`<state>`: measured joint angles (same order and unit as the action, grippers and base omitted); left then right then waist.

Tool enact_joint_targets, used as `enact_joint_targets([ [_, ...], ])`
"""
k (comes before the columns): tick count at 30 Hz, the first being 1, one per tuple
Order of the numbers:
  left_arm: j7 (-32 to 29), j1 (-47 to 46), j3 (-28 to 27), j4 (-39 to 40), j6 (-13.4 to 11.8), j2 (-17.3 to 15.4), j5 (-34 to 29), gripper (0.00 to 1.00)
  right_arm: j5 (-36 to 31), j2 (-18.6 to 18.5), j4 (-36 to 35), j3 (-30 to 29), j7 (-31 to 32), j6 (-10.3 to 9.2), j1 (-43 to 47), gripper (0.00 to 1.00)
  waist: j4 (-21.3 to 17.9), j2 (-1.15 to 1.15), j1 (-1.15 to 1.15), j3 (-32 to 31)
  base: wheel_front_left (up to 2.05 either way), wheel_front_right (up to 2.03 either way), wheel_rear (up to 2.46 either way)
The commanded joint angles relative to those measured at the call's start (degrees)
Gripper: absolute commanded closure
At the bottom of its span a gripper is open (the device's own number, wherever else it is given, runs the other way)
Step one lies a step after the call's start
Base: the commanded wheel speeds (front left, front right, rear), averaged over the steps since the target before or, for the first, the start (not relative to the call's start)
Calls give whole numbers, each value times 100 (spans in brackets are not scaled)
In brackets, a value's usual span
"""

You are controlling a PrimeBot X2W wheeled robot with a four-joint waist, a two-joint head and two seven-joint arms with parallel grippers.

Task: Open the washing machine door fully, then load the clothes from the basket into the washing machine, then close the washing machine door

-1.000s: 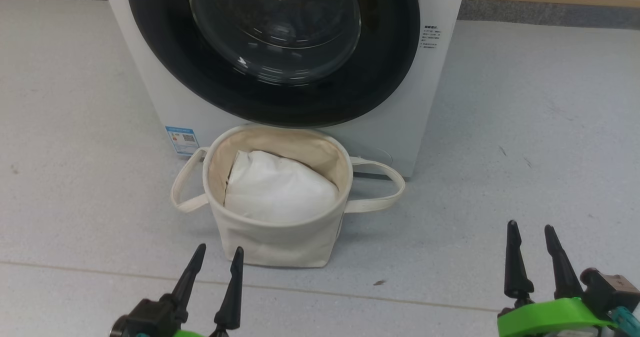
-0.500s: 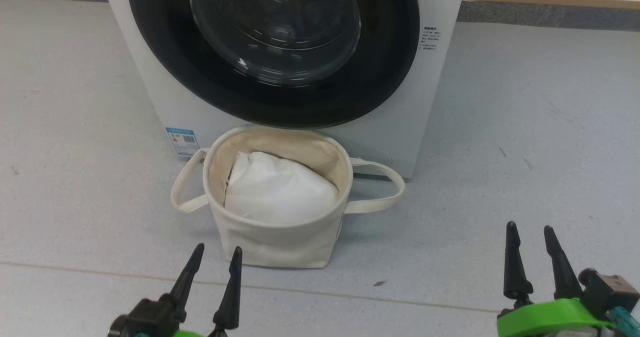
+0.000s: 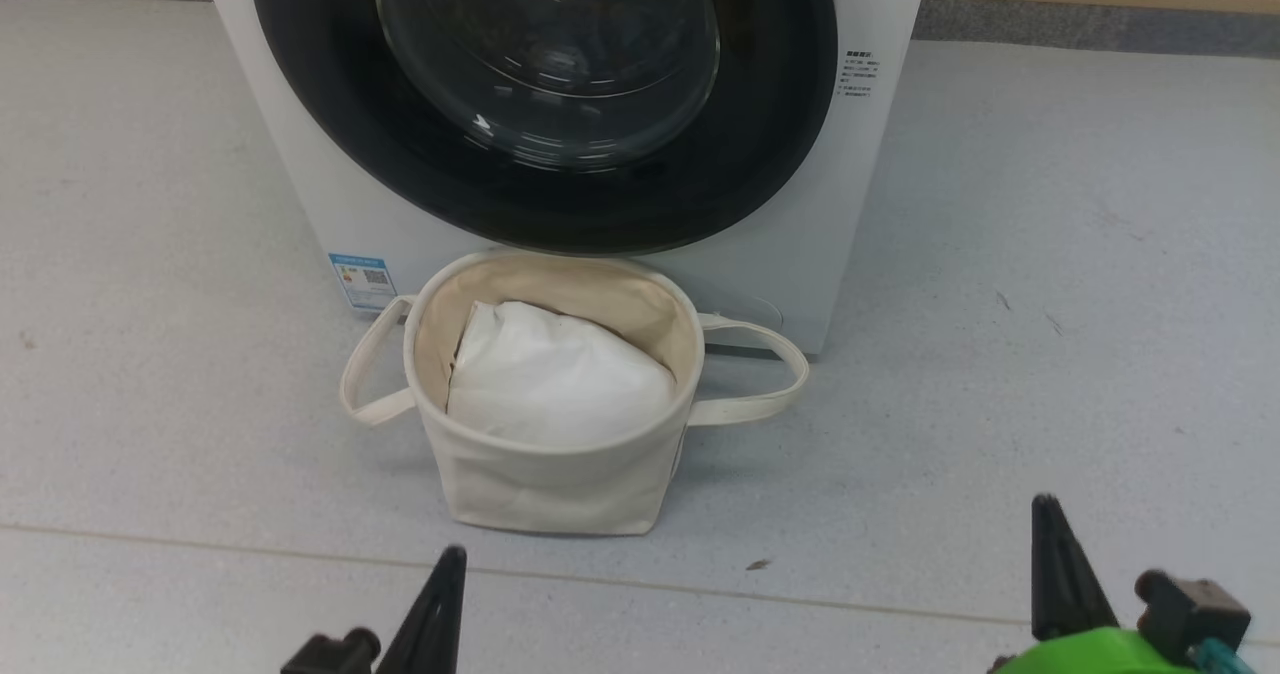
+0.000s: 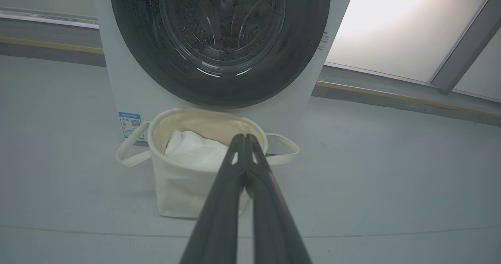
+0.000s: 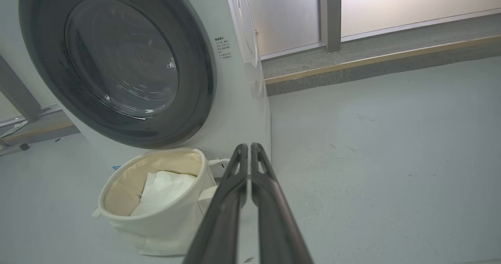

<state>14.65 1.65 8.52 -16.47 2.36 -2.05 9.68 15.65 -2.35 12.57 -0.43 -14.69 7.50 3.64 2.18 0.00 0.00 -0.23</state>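
Both the left gripper [image 4: 244,136] and the right gripper [image 5: 247,145] were clenched on nothing. The round cream canvas basket [image 3: 540,484], holding a plain white cloth [image 3: 555,379], stood on the pale grey floor [image 3: 1050,304] just before the big white washing machine [image 3: 300,194], under its shut black-rimmed glass door [image 3: 770,124]. The wrist views added frosted window panels [image 4: 383,29] behind.

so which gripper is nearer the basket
Left. The left gripper is just in front of the basket, towards its left side; the right gripper is far off to its right, above the floor.
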Motion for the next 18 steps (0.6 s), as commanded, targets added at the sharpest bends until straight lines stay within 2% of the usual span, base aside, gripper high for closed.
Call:
enact_joint_targets([
  [1, -22, -33, -15, 50, 6, -1, 90, 100, 84, -3, -49, -1, 16, 0, -22, 100, -1, 0, 0, 1, 0, 0, 0],
  [8, -124, -61, -87, 66, 30, -6, 488, 100, 474, -24, -50, -8, 101, 0, -58, 100, -12, 0, 13, -12, 0, 0, 0],
  [12, -190, -87, -134, 68, 47, -9, 752, 100, 731, -36, -37, -12, 157, 0, -92, 100, -20, 0, 1, 1, 0, 0, 0],
  [18, -292, -129, -206, 74, 71, -13, 1148, 100, 1115, -53, -25, -22, 243, 0, -144, 100, -30, 0, 0, 5, 0, 0, 0],
])
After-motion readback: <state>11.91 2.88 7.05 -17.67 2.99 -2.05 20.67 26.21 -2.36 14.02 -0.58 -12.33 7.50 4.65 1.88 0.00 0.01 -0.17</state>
